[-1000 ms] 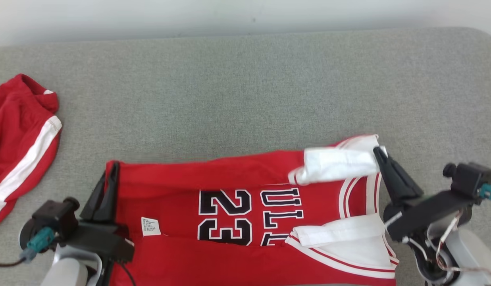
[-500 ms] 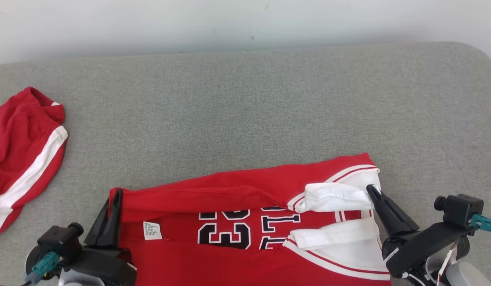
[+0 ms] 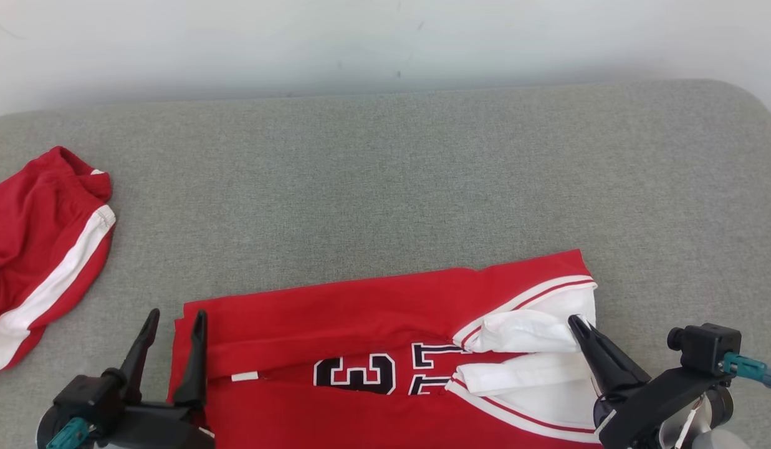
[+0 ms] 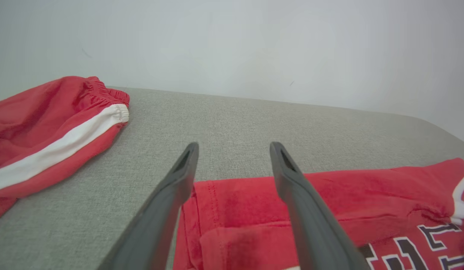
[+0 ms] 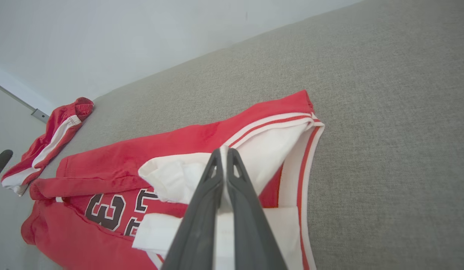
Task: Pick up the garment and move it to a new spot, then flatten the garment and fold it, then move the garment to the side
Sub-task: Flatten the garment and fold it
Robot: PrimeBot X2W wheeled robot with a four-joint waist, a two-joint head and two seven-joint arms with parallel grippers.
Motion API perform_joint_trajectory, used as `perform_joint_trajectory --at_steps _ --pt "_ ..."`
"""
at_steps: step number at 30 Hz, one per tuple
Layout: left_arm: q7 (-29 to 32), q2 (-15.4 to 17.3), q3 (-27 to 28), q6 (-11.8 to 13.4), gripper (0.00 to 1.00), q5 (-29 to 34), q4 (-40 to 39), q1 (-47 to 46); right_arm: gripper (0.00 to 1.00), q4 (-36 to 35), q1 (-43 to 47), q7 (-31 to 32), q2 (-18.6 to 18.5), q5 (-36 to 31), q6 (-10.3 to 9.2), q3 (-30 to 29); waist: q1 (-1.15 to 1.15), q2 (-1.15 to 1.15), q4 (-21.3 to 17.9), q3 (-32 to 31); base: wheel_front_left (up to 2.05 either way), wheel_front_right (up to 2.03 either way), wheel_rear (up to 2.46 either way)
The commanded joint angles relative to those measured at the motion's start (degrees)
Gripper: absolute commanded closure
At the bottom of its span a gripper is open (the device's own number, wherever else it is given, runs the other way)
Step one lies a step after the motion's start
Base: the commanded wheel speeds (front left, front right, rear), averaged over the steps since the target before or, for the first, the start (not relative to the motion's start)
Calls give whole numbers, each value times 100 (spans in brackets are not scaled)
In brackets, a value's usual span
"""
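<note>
The left end effector (image 3: 177, 313) has just let go. A second ago it was clamped on the hem corner of the jersey (image 3: 360, 305); now its fingers stand spread, straddling that corner, and in the left wrist view the corner lies flat between and below them. The right end effector (image 3: 575, 320) stays clenched on the white armhole fabric, which the right wrist view shows pinched between its fingers.

The far long edge has come over toward the robot, so less of the black numerals shows than before. I judge this lengthwise fold laid at the hem end and unfinished at the shoulder end until the right side releases too.

The jersey lies sideways on the near part of the grey cushion (image 3: 385, 187), hem to the robot's left, shoulders to its right, near edge off the bottom of the head view. It is red with white, red-striped trim. The red fold looks fairly smooth; the white fabric is bunched. Red shorts (image 3: 36, 231) sit well apart, at far left.
</note>
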Motion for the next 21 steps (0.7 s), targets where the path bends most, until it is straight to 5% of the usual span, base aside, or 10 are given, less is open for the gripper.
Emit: perform_joint_trajectory --at_steps 1,14,16,17,18,21 --pt "-25 -11 86 26 0 67 -124 128 100 27 82 -23 -11 -58 -6 26 0 0 24 -12 0 0 0" --pt "-24 -295 464 88 0 280 -838 783 98 370 188 -41 -96 -311 -6 172 0 0 151 -130 0 0 0" --pt "-24 -321 509 78 0 294 -860 827 22 462 205 -38 -50 -302 -6 154 0 0 154 -152 0 0 0" --pt "-24 -321 509 78 0 294 -860 827 22 462 205 -38 -50 -302 -6 154 0 0 154 -152 0 0 0" --pt "-24 -332 529 72 0 302 -869 846 0 508 228 -4 -27 -283 -6 141 0 0 154 -163 0 0 0" --pt "-24 -376 562 68 0 347 -903 916 0 509 222 -127 76 -266 -6 7 0 0 160 -182 0 0 0"
